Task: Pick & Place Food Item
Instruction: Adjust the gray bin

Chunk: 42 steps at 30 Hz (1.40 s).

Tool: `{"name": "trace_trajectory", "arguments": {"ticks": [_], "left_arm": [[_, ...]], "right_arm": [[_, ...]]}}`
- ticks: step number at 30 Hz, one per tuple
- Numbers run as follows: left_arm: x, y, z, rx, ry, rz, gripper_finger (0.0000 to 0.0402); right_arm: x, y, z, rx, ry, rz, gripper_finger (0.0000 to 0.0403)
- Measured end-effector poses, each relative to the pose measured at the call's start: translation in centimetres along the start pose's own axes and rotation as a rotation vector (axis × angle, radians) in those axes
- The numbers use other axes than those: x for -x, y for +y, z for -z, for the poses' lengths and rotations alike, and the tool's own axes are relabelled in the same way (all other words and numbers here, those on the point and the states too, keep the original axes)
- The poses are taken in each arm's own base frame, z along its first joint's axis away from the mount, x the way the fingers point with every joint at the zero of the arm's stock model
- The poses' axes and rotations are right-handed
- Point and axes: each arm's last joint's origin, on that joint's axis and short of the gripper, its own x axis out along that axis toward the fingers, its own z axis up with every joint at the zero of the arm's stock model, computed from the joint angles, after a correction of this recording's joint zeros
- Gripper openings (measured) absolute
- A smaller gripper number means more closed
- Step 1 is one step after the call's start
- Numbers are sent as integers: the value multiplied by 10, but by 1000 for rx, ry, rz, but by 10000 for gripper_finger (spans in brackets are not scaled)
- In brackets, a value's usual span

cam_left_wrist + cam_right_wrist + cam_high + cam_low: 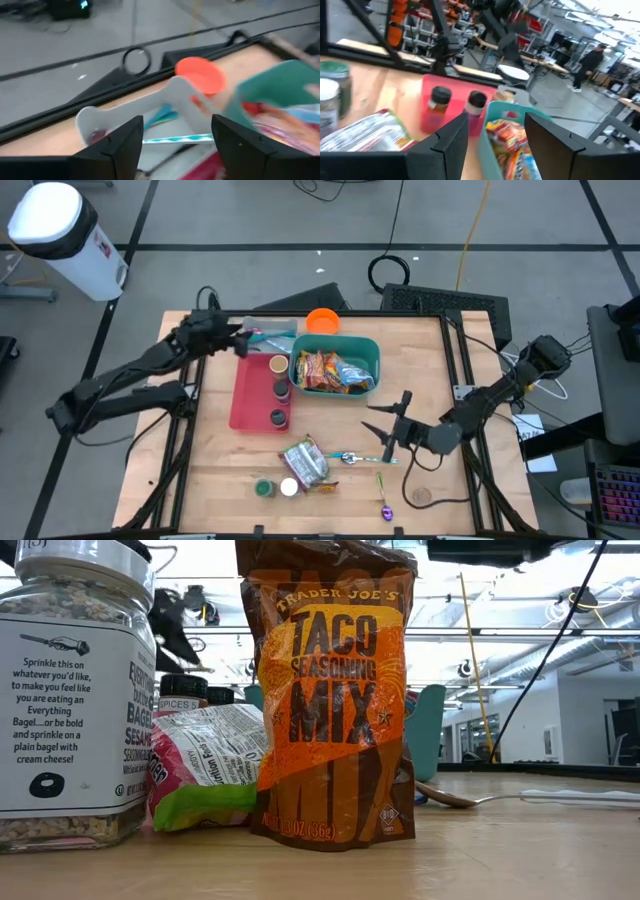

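Crinkly foil snack pouch (305,463) lies on the worktop (440,390) near the spoon (352,458), light and soft; pinch its edge. Right gripper (390,430) hovers nearby, jaws wide; left gripper (240,340), jaws apart, moves by the grey bin (370,350)

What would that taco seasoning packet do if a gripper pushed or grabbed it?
The taco packet stands upright on a narrow base, so a push near its top would probably tip it. Its creased, wrinkled skin suggests that it is soft and would likely buckle rather than stay stiff. It looks thin, so it is probably light, though its glossy surface might slip.
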Motion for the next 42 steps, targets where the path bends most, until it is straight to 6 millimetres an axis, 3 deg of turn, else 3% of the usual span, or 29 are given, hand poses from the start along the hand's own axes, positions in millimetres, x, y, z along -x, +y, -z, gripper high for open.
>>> {"name": "trace_trajectory", "arguments": {"ticks": [5,11,17,23,32,37,42], "left_arm": [[33,-4,9,-23,-108,139,241],[56,-2,23,-15,-187,213,243],[61,1,29,3,-169,206,244],[57,1,29,33,-156,163,244],[48,-2,23,-52,-178,155,244],[44,-6,13,-59,-262,156,244],[36,-4,1,-68,-354,43,244]], "right_arm": [[15,12,5,10,27,-77,194],[23,18,5,-11,23,-115,205],[19,15,5,-20,26,-99,203],[-3,3,2,-92,-4,-167,202],[-58,-46,12,-164,-3,-266,201],[-82,-90,15,-200,-46,-236,200],[-100,-143,9,-231,-108,-262,199]]}}
